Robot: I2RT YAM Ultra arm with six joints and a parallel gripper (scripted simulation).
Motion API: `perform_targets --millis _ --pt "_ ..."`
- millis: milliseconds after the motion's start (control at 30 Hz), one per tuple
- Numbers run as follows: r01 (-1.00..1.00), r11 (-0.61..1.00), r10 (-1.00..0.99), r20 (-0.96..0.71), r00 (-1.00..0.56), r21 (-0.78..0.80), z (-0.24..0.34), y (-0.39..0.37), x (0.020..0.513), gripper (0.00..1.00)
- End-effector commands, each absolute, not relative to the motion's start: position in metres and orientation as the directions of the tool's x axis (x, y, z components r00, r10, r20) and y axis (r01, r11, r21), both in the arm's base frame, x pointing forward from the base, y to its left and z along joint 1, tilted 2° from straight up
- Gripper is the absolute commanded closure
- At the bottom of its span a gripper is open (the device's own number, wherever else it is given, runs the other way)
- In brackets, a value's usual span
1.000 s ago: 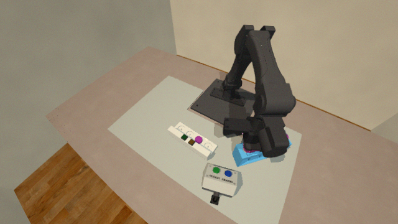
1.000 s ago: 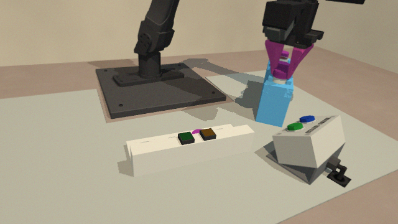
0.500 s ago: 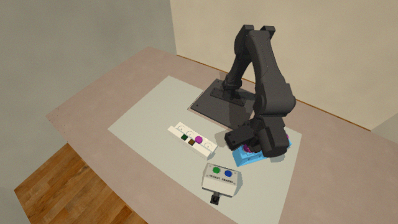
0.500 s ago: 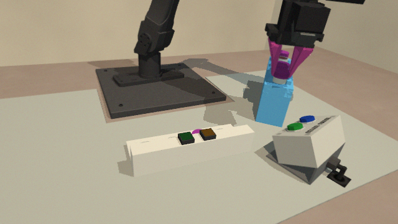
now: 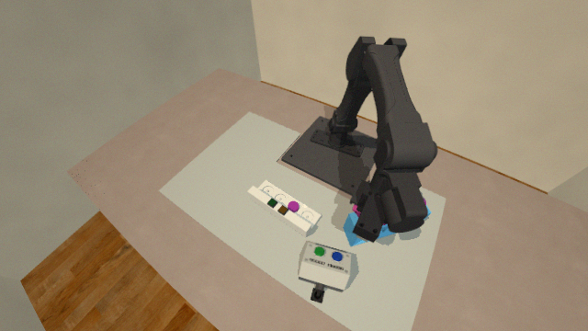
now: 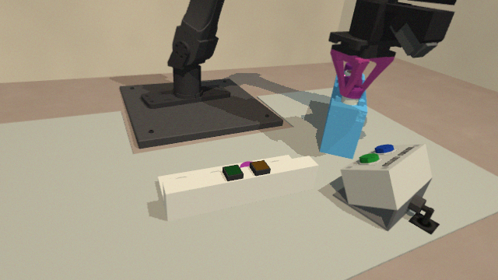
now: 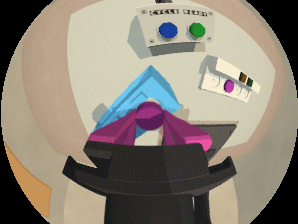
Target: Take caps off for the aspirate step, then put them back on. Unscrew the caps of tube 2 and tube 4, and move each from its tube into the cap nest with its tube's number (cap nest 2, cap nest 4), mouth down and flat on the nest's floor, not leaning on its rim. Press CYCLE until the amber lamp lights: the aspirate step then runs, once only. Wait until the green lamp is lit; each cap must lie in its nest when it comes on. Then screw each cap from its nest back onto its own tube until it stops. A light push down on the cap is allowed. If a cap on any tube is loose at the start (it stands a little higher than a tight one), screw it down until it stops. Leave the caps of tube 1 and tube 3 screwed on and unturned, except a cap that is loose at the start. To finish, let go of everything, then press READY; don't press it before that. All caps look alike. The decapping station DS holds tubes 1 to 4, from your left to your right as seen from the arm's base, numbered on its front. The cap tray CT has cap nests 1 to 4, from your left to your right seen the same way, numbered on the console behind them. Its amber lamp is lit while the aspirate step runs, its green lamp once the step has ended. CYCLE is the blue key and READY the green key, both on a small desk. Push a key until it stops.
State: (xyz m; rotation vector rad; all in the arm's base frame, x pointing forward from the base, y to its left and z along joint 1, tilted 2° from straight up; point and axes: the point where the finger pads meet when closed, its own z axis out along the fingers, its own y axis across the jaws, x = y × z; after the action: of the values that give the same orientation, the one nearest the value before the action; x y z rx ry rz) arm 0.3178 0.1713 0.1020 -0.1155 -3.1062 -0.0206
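Exterior view, read from left to right. On the pale mat (image 6: 78, 163) that covers the worktop (image 6: 58, 97) we see first the white cap tray CT (image 6: 202, 188). Its console carries a dark green lamp (image 6: 233, 172) and an amber-brown lamp (image 6: 260, 167); neither looks bright. Behind and between them we see a sliver of a magenta cap (image 6: 245, 164) lying in one nest. In the top view this cap (image 5: 293, 206) sits in the third recess counted from the tray's upper-left end; we cannot read the nest numbers.

Behind the tray stands the arm's dark base plate (image 6: 249, 124). To the right of it we find the translucent blue decapping station DS (image 6: 342, 124), which looks tilted in this view.

Directly above the station hangs the claw (image 6: 353, 83), its magenta fingers (image 6: 371, 75) converging downward. They are pinched on a tube cap (image 7: 150, 116) at the top of the station. In the wrist view this cap appears as a magenta disc between the two fingertips, over the blue block. We cannot tell which tube it belongs to, nor whether it is on the thread or free of it.

Rightmost is the small grey desk (image 6: 389, 183), carrying the green READY key (image 6: 369, 158) and the blue CYCLE key (image 6: 384, 148), both well apart from the claw.
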Motion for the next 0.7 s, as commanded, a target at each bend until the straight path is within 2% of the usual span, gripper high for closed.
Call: perform_targets --millis 0,133,200,300,667 --pt "-0.181 0.983 -0.182 0.018 -0.983 0.021 0.1058 0.1711 0.3192 1.00" --pt "-0.373 0.927 -0.373 0.014 -0.928 0.024 0.1059 0.1711 0.3192 1.00" --pt "-0.373 0.927 -0.373 0.014 -0.928 0.024 0.1059 0.1711 0.3192 1.00" --pt "-0.508 0.861 -0.508 0.010 -0.861 0.026 0.1060 0.1711 0.3192 1.00" --pt "-0.883 0.469 -0.883 -0.005 -0.469 0.027 0.1063 0.1711 0.3192 1.00"
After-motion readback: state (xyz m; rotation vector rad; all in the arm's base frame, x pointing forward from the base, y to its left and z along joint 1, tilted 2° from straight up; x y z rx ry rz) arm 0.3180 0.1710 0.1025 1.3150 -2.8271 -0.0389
